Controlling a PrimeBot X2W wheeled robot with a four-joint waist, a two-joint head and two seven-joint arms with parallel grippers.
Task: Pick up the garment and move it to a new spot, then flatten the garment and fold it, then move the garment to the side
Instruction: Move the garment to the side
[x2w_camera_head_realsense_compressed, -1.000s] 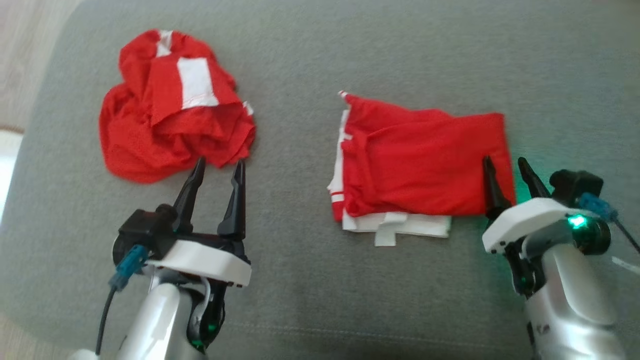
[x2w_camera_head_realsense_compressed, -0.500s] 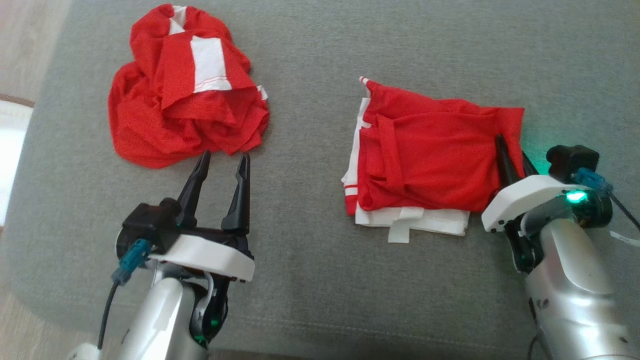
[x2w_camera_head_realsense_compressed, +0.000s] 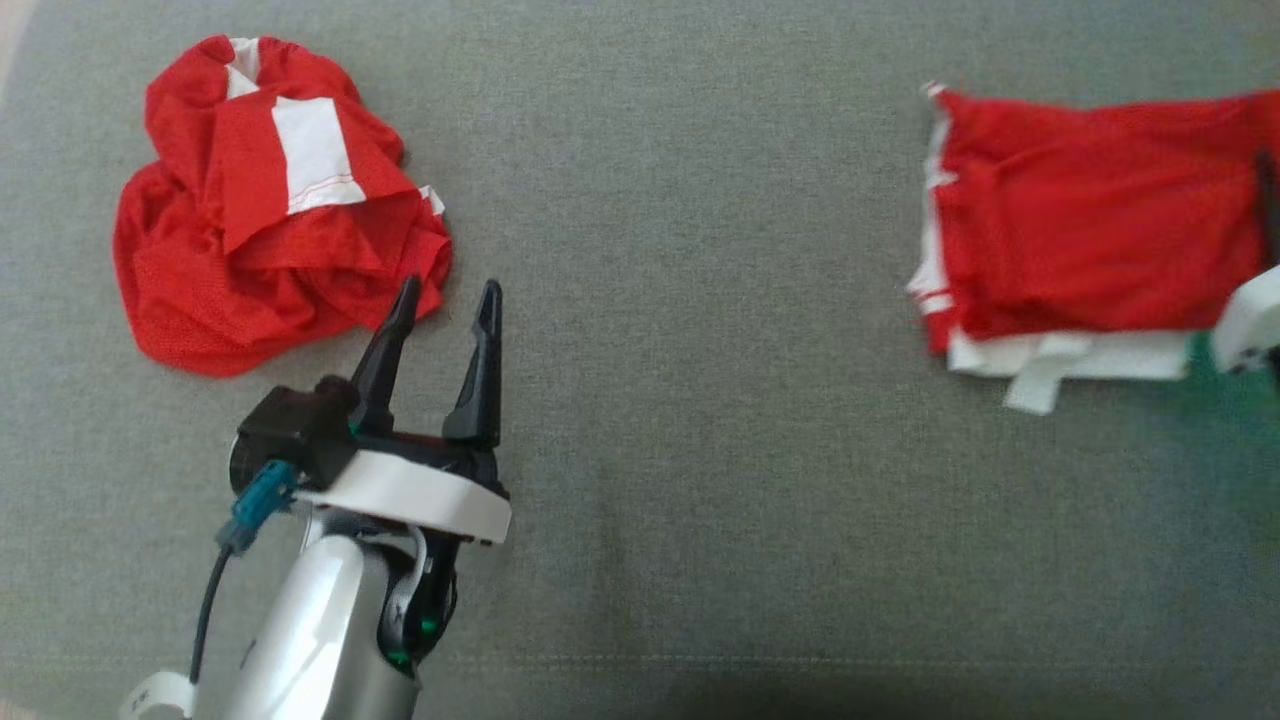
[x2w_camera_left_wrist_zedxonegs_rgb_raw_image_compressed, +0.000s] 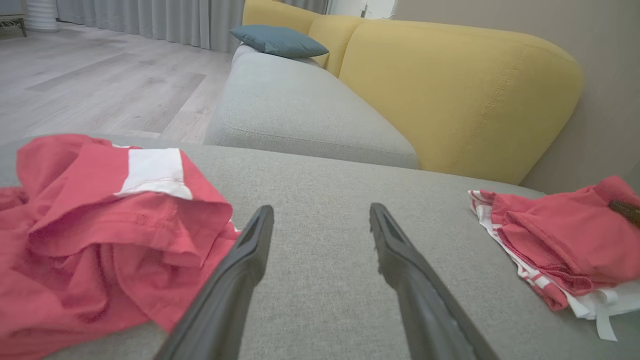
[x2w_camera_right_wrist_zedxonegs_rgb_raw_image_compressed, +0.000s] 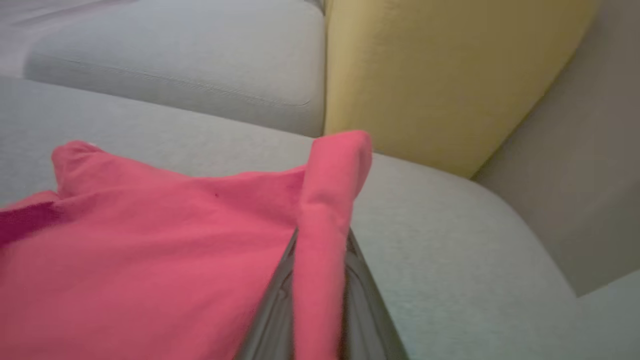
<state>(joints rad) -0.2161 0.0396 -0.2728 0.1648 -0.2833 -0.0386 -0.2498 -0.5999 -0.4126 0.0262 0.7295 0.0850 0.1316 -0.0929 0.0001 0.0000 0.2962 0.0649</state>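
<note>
The garment (x2w_camera_head_realsense_compressed: 1090, 240), red with white trim, lies folded into a neat oblong at the far right of the grey cushion (x2w_camera_head_realsense_compressed: 700, 450). White layers and a loose white tab stick out along its near edge. The right gripper (x2w_camera_right_wrist_zedxonegs_rgb_raw_image_compressed: 322, 240) is at the garment's right end. From its wrist I can see the two dark fingers closed tight on either side of a raised fold of red cloth, so it is grasping the garment by that edge. The cloth stands up in a ridge above the fingertips, while the rest spreads flat to the left. The left gripper (x2w_camera_head_realsense_compressed: 448, 290) is well apart from all this, over the left part of the cushion. Its fingers are spread with nothing between them and only bare grey fabric beneath. Its tips point toward a crumpled red and white heap (x2w_camera_head_realsense_compressed: 270, 200), and the left tip seems just to reach the heap's near edge. I cannot tell whether it touches. Beyond the cushion runs a yellow sofa back (x2w_camera_left_wrist_zedxonegs_rgb_raw_image_compressed: 450, 90) with a blue pillow (x2w_camera_left_wrist_zedxonegs_rgb_raw_image_compressed: 277, 40) at its far end. Pale wood floor (x2w_camera_left_wrist_zedxonegs_rgb_raw_image_compressed: 100, 85) lies off to the side.
</note>
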